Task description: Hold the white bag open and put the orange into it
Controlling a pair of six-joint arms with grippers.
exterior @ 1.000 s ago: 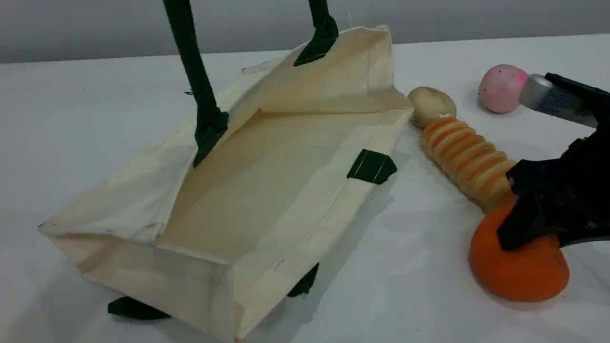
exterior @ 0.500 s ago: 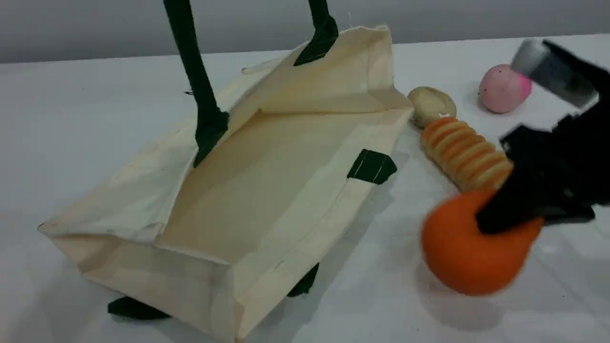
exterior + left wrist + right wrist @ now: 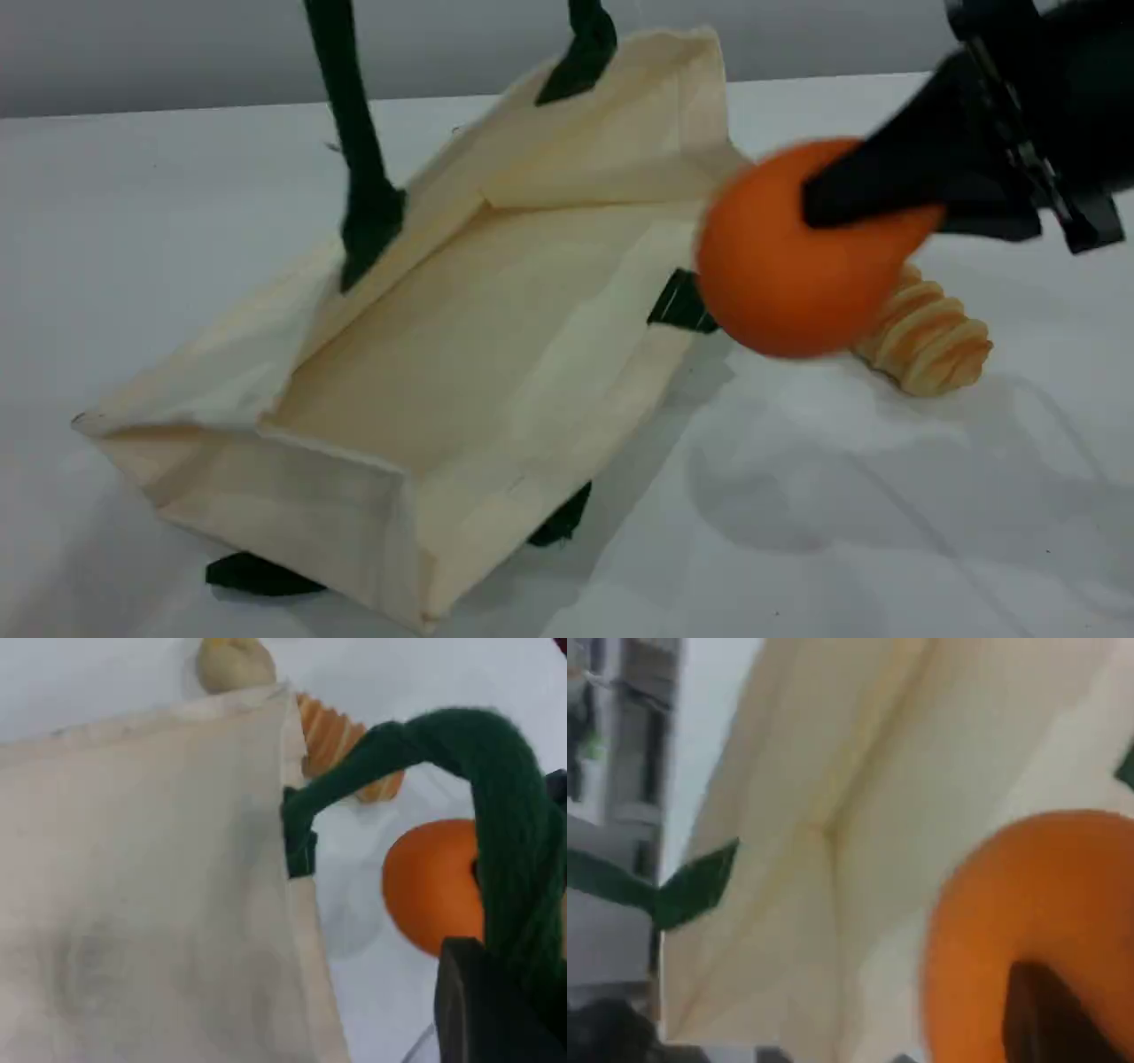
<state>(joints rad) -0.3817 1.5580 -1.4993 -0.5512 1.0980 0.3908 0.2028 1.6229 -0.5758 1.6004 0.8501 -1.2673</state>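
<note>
The white bag point(image 3: 496, 337) lies on its side with its mouth facing the right. Its upper green handle point(image 3: 350, 133) is pulled taut out of the top of the scene view. In the left wrist view that handle point(image 3: 505, 815) runs into my left gripper point(image 3: 500, 992), which is shut on it. The orange point(image 3: 780, 266) hangs in the air just right of the bag's mouth, with my right gripper point(image 3: 842, 204) shut on its top. The right wrist view shows the orange point(image 3: 1010, 921) in front of the bag's pale inside point(image 3: 859, 815).
A ribbed golden bread roll point(image 3: 926, 341) lies on the white table behind and below the orange. A small beige lump point(image 3: 232, 663) sits past the bag's far corner. The second green handle point(image 3: 252, 576) lies flat under the bag's near edge.
My right gripper has lifted the orange off the table and carried it up and left to the bag's mouth. The bag has shifted slightly.
</note>
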